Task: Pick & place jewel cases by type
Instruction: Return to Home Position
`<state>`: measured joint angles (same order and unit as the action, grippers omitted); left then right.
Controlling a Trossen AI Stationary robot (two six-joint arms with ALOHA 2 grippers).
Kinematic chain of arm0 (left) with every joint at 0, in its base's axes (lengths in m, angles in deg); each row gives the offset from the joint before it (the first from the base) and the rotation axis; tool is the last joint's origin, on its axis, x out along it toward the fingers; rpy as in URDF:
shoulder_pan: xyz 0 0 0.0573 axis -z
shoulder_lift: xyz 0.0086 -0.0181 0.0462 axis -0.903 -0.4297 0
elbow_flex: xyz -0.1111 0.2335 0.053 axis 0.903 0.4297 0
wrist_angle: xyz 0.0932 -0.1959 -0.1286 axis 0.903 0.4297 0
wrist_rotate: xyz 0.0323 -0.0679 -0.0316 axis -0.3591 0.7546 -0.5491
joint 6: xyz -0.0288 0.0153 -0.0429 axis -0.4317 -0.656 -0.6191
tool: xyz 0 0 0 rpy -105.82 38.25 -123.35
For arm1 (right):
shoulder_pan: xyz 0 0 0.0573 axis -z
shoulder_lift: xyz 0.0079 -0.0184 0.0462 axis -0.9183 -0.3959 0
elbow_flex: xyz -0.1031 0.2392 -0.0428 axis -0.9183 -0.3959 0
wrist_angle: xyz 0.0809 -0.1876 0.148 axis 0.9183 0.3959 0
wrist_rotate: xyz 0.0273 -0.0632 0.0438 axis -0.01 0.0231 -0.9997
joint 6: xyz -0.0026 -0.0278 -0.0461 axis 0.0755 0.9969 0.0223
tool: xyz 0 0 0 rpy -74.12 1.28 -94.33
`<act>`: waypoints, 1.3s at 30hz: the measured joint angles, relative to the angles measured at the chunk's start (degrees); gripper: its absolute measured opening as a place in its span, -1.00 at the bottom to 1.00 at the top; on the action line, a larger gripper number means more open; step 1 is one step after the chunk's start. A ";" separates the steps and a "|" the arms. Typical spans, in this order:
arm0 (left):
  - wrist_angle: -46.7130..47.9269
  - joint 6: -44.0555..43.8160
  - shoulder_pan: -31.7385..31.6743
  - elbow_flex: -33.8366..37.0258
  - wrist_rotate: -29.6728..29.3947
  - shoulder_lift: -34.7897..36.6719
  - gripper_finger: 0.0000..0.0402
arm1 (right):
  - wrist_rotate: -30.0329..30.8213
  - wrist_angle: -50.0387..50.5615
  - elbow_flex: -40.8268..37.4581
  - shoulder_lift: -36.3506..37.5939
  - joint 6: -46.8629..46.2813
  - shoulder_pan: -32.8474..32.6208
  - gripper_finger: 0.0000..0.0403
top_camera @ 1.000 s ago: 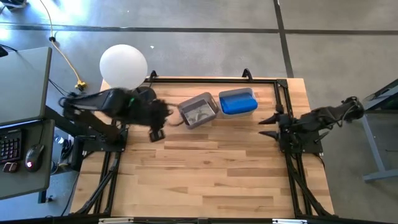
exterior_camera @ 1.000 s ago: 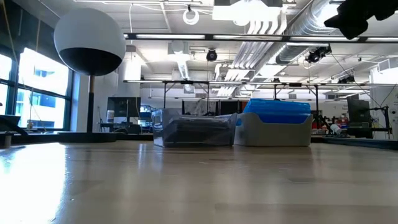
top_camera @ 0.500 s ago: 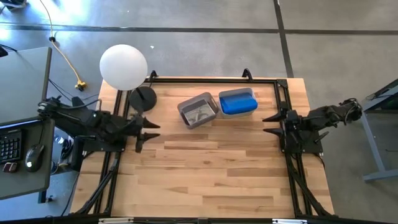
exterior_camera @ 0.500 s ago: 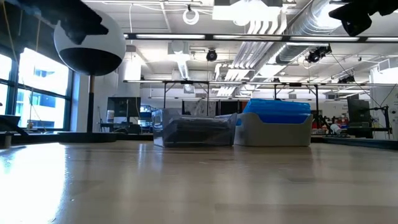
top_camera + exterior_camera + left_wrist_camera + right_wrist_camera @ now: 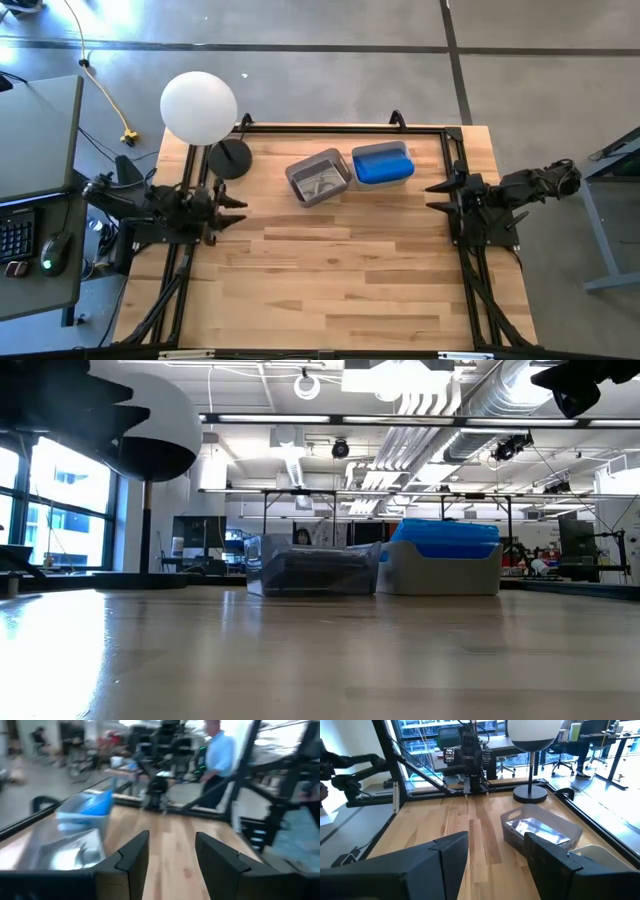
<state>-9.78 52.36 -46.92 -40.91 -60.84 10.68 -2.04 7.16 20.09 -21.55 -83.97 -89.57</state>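
Left jaws near the lamp (image 5: 199,107), right jaws opposite, both spread; grey tub (image 5: 296,181) and blue jewel cases (image 5: 380,165) between.

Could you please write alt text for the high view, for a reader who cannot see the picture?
A wooden table holds two tubs side by side near its far edge: a grey tub with dark jewel cases and a white tub with blue jewel cases. The left gripper and right gripper are open at opposite table sides, holding nothing.

Left claw (image 5: 232,212) and right claw (image 5: 432,197) face each other, well apart; both partly open.
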 joint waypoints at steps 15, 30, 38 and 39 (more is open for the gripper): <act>-10.45 8.93 0.00 6.98 2.98 0.25 -0.21 | -1.53 -21.54 -13.36 -0.47 -1.71 0.00 -0.07; -7.46 13.94 0.00 7.15 5.76 0.30 -0.21 | -1.42 -47.43 -32.11 -0.41 2.10 0.02 -0.07; -5.51 15.38 0.00 7.20 2.09 0.27 -0.21 | 0.57 -42.78 -32.06 -0.42 7.82 0.02 -0.07; -5.49 15.82 0.00 7.20 2.17 0.19 -0.21 | 0.56 -41.84 -32.06 -0.43 7.58 0.02 -0.07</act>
<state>-15.27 68.18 -46.92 -33.72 -58.67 10.87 -1.48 -34.68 -11.97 -21.98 -76.39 -89.55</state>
